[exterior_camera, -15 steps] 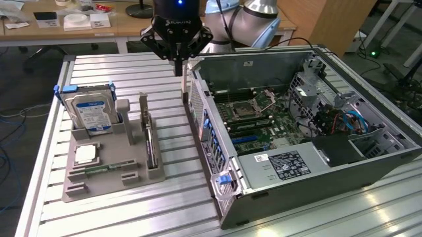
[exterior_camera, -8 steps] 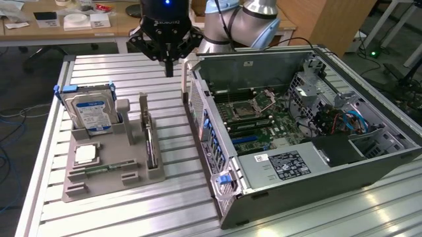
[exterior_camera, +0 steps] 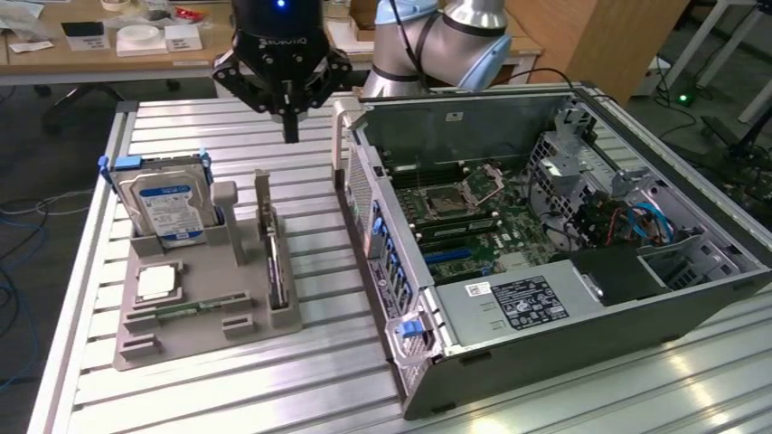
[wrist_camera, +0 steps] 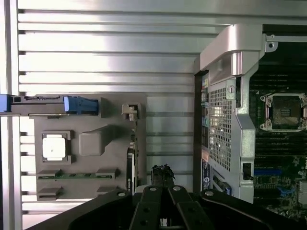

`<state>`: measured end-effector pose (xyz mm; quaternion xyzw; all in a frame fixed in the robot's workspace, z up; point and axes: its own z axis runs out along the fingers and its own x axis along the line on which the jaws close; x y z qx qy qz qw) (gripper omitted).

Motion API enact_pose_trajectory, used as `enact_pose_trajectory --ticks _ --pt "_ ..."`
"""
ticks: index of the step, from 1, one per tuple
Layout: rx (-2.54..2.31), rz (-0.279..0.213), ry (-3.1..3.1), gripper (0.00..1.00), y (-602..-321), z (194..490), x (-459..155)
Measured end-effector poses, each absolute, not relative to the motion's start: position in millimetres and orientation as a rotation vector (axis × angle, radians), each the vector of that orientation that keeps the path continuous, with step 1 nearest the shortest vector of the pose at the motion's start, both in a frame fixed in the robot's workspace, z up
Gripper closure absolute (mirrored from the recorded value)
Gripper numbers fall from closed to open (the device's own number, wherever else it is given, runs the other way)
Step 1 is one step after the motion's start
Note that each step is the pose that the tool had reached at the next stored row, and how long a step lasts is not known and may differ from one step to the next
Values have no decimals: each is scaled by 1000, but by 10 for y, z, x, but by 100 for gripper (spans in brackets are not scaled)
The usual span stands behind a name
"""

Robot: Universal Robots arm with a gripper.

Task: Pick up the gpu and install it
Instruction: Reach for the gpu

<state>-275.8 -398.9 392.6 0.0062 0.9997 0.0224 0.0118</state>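
The gpu [exterior_camera: 277, 268] stands on its edge in a slot of the grey parts holder [exterior_camera: 199, 339], a thin dark card between two grey posts. From the wrist camera it appears edge-on [wrist_camera: 130, 165], with its metal end bracket [wrist_camera: 130, 111] at the far end. My gripper [exterior_camera: 289, 134] hangs above the slatted table, behind the holder and beside the computer case's corner. Its fingers are shut together with nothing between them, and in the wrist view the gripper [wrist_camera: 163, 173] sits just to the case side of the card.
The open computer case [exterior_camera: 399, 271] lies at the exterior view's right, its motherboard [exterior_camera: 476, 226] exposed. The holder also carries a silver hard drive [exterior_camera: 169, 203], a processor [exterior_camera: 157, 282] and a green memory stick [exterior_camera: 181, 310]. A desk with boxes stands behind.
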Motion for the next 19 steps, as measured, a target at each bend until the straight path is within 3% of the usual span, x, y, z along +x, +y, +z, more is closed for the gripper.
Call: enact_pose_trajectory --ticks 19 --pt "-30 71 3118 89 -4060 3904 -3180"
